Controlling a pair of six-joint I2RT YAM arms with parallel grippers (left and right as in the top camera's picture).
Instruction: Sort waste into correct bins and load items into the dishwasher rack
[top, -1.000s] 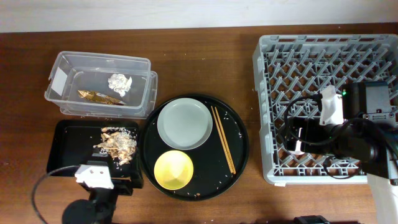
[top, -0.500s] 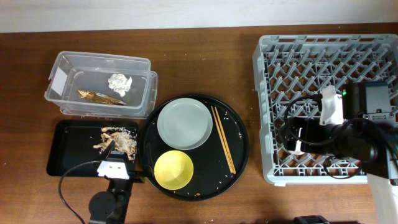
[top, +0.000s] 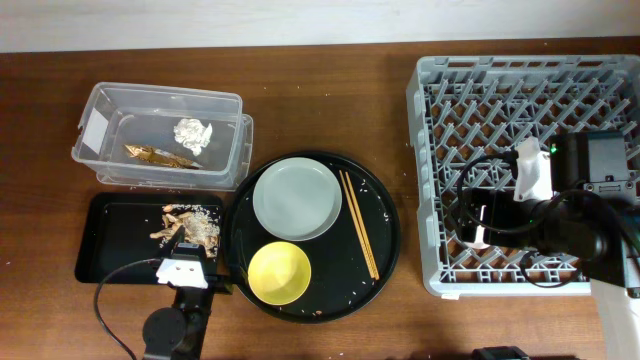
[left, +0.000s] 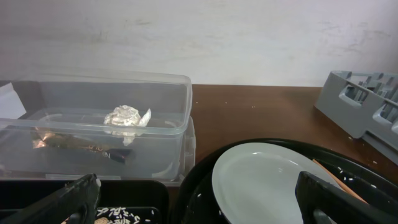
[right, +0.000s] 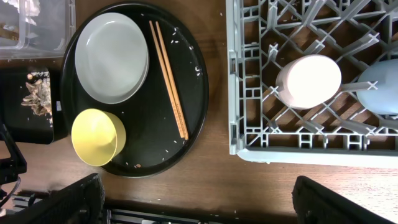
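Left tool (left: 196, 193) with its two dark fingers spread wide apart and nothing between them, low over the near right part of the shallow black rectangular tray (top: 110, 240), facing the clear box (top: 236, 150). Right tool (right: 202, 202) likewise wide open and empty, above the dishwasher rack (top: 430, 100) at the right of the tabletop (top: 330, 90). Inside the clear box, long axis left to right: crumpled tissue ball (top: 193, 132) and, just nearer, gold-brown foil wrapper (top: 158, 155), long axis left to right with the right end slightly nearer the robot; white label (top: 95, 127) at the box's left end. Brownish food scraps (top: 190, 228) heaped in the right half of the rectangular tray, long axis of that tray also left to right. On the round black tray (top: 385, 240), between rectangular tray and rack: pale grey plate (top: 296, 198) at the far side, yellow bowl (top: 279, 273) mouth up at the near side, just beside the plate. Wooden chopsticks (top: 358, 222) side by side just right of the plate, long axis far to near, near ends angled slightly toward the rack. Pink cup (right: 308, 81) and blue cup (right: 382, 93) side by side in the rack's near left part, blue cup partly cut off by the frame edge.
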